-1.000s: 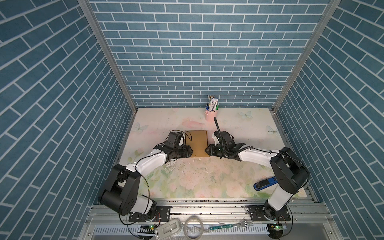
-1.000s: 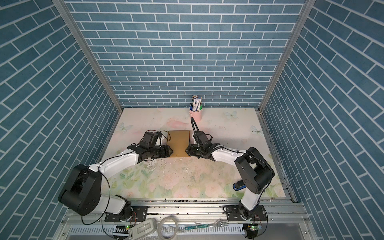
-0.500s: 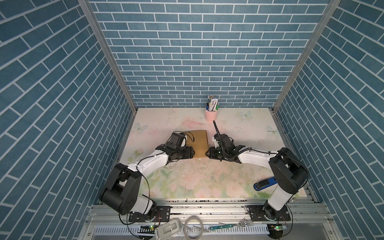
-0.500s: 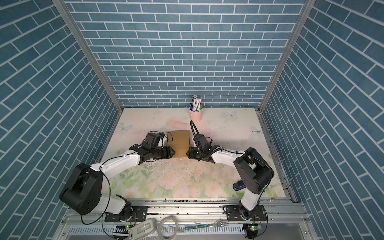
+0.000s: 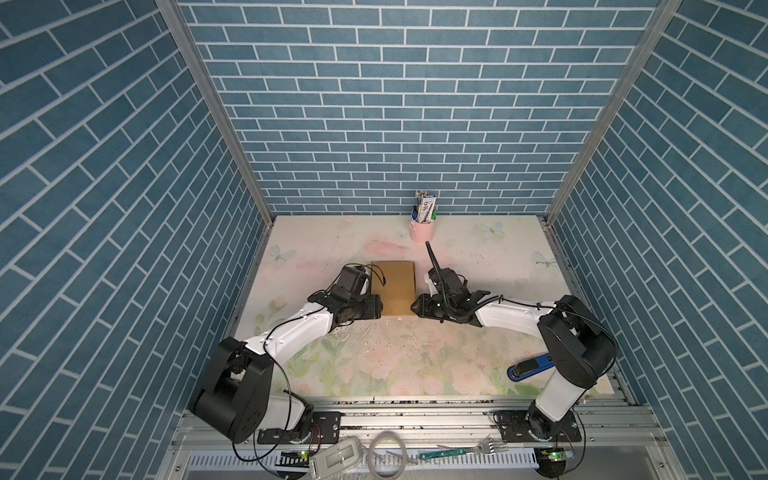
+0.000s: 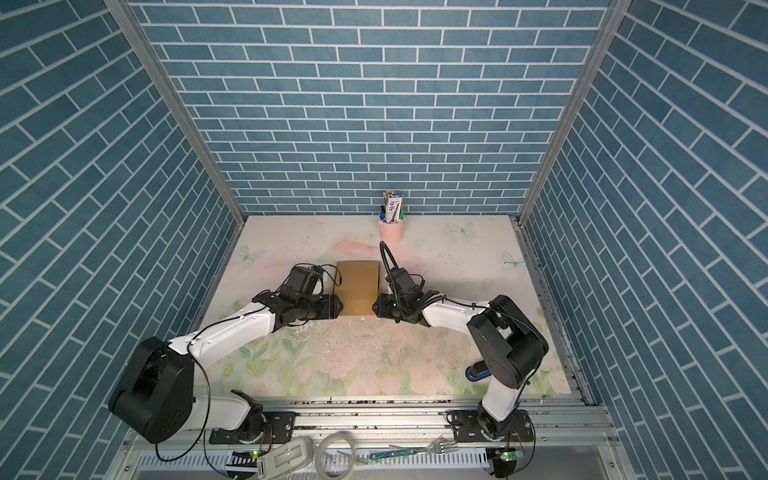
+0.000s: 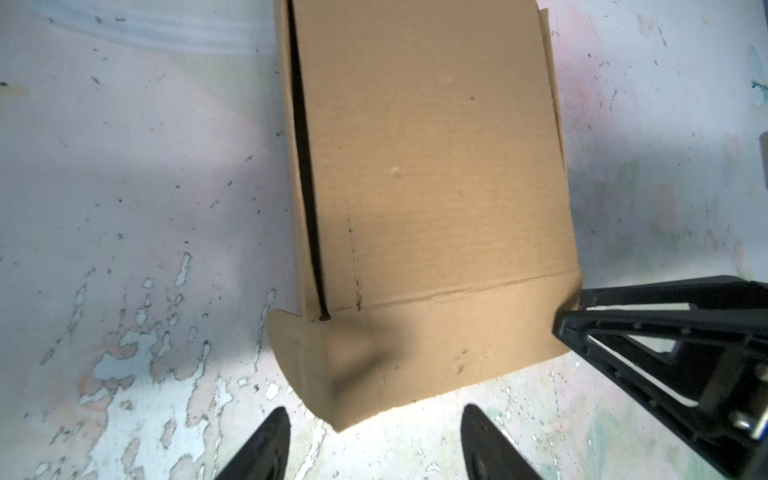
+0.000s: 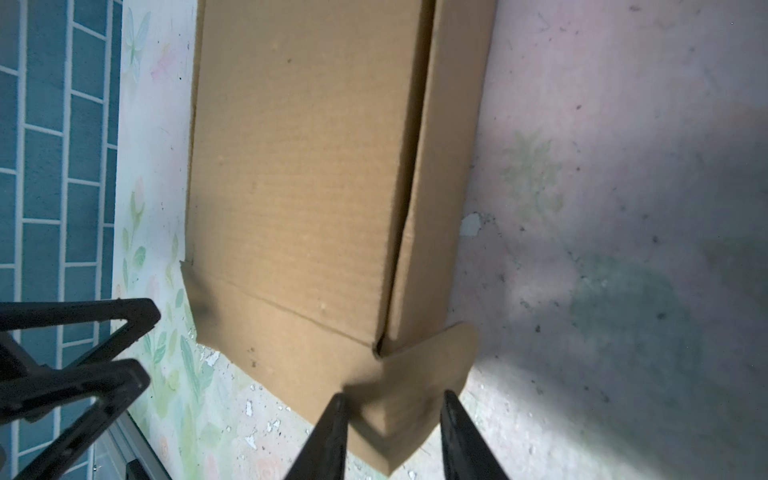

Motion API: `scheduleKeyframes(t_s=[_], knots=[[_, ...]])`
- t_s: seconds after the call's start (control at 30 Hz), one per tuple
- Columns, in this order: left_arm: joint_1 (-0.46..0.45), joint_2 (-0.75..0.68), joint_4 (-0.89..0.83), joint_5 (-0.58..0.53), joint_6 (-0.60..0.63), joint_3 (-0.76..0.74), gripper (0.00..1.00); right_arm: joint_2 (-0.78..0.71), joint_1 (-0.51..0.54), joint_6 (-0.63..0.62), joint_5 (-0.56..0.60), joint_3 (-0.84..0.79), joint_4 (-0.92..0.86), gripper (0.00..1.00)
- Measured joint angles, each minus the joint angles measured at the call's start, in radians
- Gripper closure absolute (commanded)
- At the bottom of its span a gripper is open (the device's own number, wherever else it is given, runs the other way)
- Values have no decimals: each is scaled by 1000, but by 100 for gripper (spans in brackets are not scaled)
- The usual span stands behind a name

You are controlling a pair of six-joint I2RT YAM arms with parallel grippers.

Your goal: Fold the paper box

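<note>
Paper box (image 5: 395, 286) lies on the surface (image 5: 478, 266). My left tool (image 7: 372, 411) is spread at one corner. My right tool (image 8: 392, 399) straddles the other corner flap; I cannot tell whether it pinches.

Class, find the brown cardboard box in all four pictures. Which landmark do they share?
Top view: box at the table's middle.
Top view: box at the table's middle.
Left wrist: box ahead of the left fingers.
Right wrist: box corner between the right fingers.
Shared landmark: the flowered table.
</note>
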Motion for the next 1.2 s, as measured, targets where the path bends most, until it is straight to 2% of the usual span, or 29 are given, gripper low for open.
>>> scheduleKeyframes(t_s=[0.23, 0.43, 0.63, 0.97, 1.2], knots=[[0, 64, 45, 8, 19, -1, 33, 0, 0, -8, 9, 0, 5, 59], [0, 69, 79, 40, 21, -3, 33, 0, 0, -16, 6, 0, 39, 69], [-2, 68, 100, 69, 5, -4, 33, 0, 0, -13, -2, 0, 54, 73], [-27, 37, 92, 69, -35, -5, 33, 0, -6, 6, -2, 4, 31, 73], [-64, -33, 93, 105, -55, -3, 33, -6, 1, 18, -44, 27, 13, 69]])
